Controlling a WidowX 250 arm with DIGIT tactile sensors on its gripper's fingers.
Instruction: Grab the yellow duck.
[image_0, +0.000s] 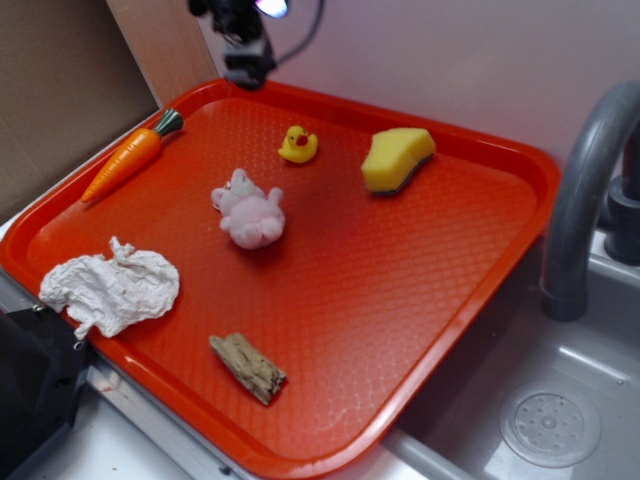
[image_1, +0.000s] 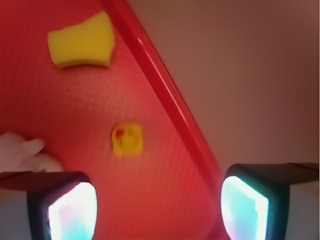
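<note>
The tiny yellow duck (image_0: 298, 146) with a red-orange beak sits on the red tray (image_0: 400, 300) near its far edge. In the wrist view the duck (image_1: 127, 139) lies ahead of the fingers, apart from them. My gripper (image_0: 246, 62) hangs above the tray's far rim, left of and behind the duck. In the wrist view the gripper (image_1: 159, 207) is open and empty, its two fingers wide apart over the tray.
A yellow sponge wedge (image_0: 397, 157) lies right of the duck; it also shows in the wrist view (image_1: 82, 42). A pink plush toy (image_0: 249, 211) sits mid-tray. A carrot (image_0: 130, 156), crumpled white cloth (image_0: 111, 289) and wood piece (image_0: 248, 367) are on the tray. A grey faucet (image_0: 585, 190) and sink stand right.
</note>
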